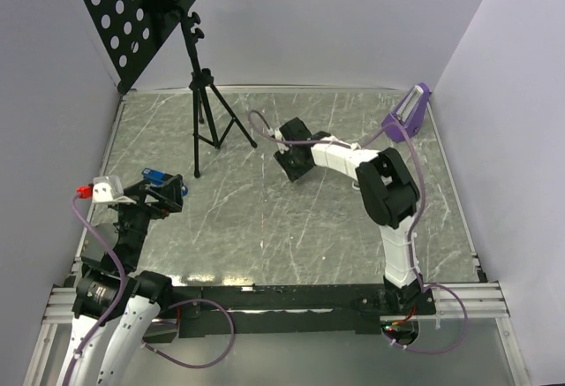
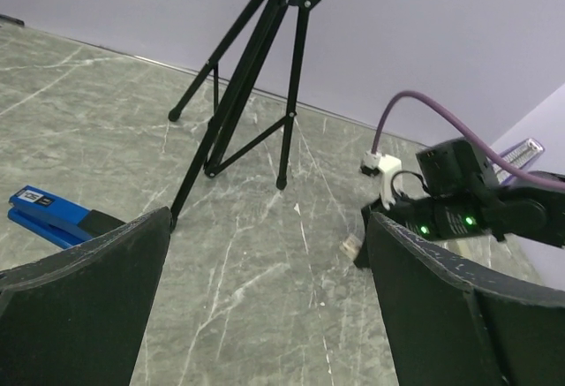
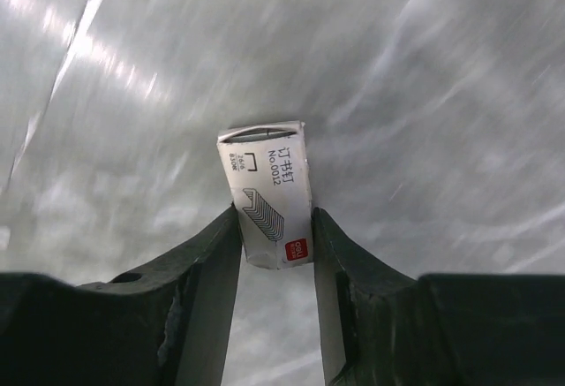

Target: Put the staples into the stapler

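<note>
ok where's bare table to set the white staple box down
Widest bare patch of the grey marble table: near middle, between the left gripper and the right arm. The far strip between the black tripod and the purple metronome. Crowded: the left edge around the blue stapler, and centre, where the right gripper pinches the small white cardboard staple box.

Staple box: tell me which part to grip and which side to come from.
Grip the staple box across its two long sides, near the end with the red mark, coming in from that short end along its length. Its printed face is up, and its narrow width fits between the fingers. The right tool pinches it exactly so.
</note>
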### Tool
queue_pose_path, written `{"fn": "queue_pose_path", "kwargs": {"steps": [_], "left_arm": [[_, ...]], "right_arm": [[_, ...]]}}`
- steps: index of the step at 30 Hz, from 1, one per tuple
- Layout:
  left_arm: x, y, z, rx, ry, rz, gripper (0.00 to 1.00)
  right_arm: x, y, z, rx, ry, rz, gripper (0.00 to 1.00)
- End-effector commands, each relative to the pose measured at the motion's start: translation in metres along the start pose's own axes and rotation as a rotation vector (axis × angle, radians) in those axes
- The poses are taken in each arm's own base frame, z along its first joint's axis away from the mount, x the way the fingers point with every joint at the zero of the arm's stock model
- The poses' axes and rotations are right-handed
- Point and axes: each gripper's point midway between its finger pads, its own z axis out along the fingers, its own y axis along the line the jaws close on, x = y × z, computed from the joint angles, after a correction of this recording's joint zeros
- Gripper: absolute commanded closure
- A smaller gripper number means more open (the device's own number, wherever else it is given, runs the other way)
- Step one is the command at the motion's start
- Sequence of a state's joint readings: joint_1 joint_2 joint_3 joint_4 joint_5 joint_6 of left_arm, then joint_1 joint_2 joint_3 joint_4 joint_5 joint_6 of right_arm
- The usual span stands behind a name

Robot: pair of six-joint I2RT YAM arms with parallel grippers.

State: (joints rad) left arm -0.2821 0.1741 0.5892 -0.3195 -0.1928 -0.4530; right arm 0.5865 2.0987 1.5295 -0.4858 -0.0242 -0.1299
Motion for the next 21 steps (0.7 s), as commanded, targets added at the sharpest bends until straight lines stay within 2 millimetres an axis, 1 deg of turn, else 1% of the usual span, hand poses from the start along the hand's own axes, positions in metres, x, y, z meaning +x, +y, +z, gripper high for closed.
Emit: {"fn": "queue_pose_path", "kwargs": {"steps": [1, 2, 3, 4, 5, 6, 7, 8, 9, 10, 11, 12, 14, 15, 17, 19, 21], "left_arm": [[-0.001, -0.010, 0.004, 0.047, 0.010, 0.009, 0.03], [0.002, -0.010, 0.006, 0.050, 0.026, 0.010, 0.03], [0.003, -0.011, 0.006, 0.054, 0.032, 0.009, 0.03], [0.005, -0.012, 0.007, 0.059, 0.040, 0.008, 0.03], [0.007, -0.012, 0.008, 0.059, 0.050, 0.010, 0.03], [0.008, -0.014, 0.009, 0.070, 0.057, 0.010, 0.03], [0.009, -0.014, 0.009, 0.071, 0.062, 0.011, 0.03], [0.011, -0.014, 0.011, 0.068, 0.071, 0.012, 0.03], [0.012, -0.015, 0.011, 0.073, 0.077, 0.012, 0.03], [0.013, -0.014, 0.011, 0.072, 0.083, 0.014, 0.03], [0.015, -0.014, 0.012, 0.072, 0.090, 0.014, 0.03], [0.015, -0.015, 0.013, 0.072, 0.093, 0.012, 0.03], [0.019, -0.016, 0.013, 0.082, 0.108, 0.010, 0.03], [0.020, -0.017, 0.013, 0.089, 0.113, 0.010, 0.03], [0.024, -0.022, 0.014, 0.115, 0.130, 0.008, 0.03], [0.033, -0.029, 0.015, 0.155, 0.168, -0.001, 0.03], [0.041, -0.031, 0.018, 0.165, 0.203, -0.010, 0.03]], "right_arm": [[0.032, 0.026, -0.028, -0.030, 0.035, 0.016, 0.63], [0.032, 0.034, -0.037, -0.036, 0.015, 0.013, 0.63], [0.050, 0.040, -0.037, -0.044, 0.045, 0.007, 0.63], [0.056, 0.044, -0.039, -0.045, 0.050, 0.002, 0.63], [0.057, 0.051, -0.047, -0.047, 0.036, -0.005, 0.63], [0.071, 0.055, -0.048, -0.051, 0.060, -0.012, 0.63], [0.075, 0.059, -0.050, -0.056, 0.062, -0.016, 0.63], [0.075, 0.067, -0.057, -0.062, 0.045, -0.025, 0.63], [0.087, 0.071, -0.058, -0.065, 0.063, -0.031, 0.63], [0.092, 0.074, -0.060, -0.068, 0.066, -0.036, 0.63], [0.094, 0.078, -0.067, -0.072, 0.054, -0.039, 0.63], [0.102, 0.085, -0.069, -0.087, 0.067, -0.060, 0.64], [0.101, 0.096, -0.078, -0.106, 0.049, -0.084, 0.65], [0.104, 0.104, -0.081, -0.112, 0.050, -0.112, 0.65], [0.107, 0.107, -0.085, -0.104, 0.055, -0.125, 0.65], [0.112, 0.111, -0.087, -0.113, 0.062, -0.139, 0.64], [0.116, 0.116, -0.088, -0.126, 0.067, -0.150, 0.60]]}}
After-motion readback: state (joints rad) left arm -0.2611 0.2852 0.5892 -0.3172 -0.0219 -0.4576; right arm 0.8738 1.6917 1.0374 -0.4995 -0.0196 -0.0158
